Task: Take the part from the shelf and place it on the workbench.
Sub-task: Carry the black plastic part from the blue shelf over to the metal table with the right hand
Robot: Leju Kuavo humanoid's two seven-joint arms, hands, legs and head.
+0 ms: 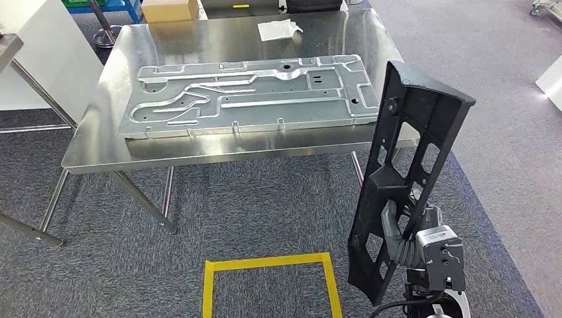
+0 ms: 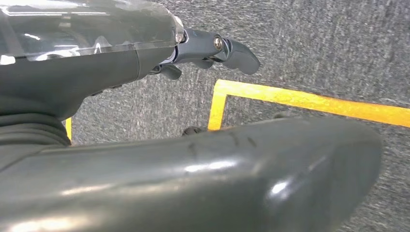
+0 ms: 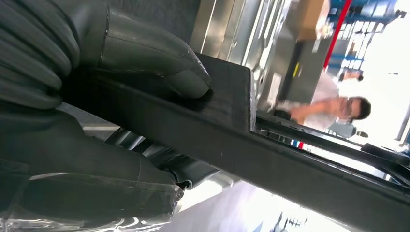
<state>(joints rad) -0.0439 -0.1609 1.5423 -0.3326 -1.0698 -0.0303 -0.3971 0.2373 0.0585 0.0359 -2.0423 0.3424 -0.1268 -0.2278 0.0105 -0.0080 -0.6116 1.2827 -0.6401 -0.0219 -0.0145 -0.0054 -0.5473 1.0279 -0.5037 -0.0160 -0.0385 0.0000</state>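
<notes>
My right hand (image 1: 396,228) grips a long black plastic frame part (image 1: 407,165), held upright at the lower right of the head view. The part's top end overlaps the near right corner of the steel workbench (image 1: 232,154) in the picture. In the right wrist view the thumb (image 3: 150,58) presses on the black part (image 3: 270,154) and the fingers wrap under it. My left hand (image 2: 212,50) hangs over the carpet with its fingers loosely extended and nothing in them.
A large stamped metal panel (image 1: 248,93) covers most of the workbench. A white cloth (image 1: 278,28) and a cardboard box (image 1: 169,9) lie at its far side. A yellow tape square (image 1: 268,285) marks the carpet. A person (image 3: 333,108) is in the background.
</notes>
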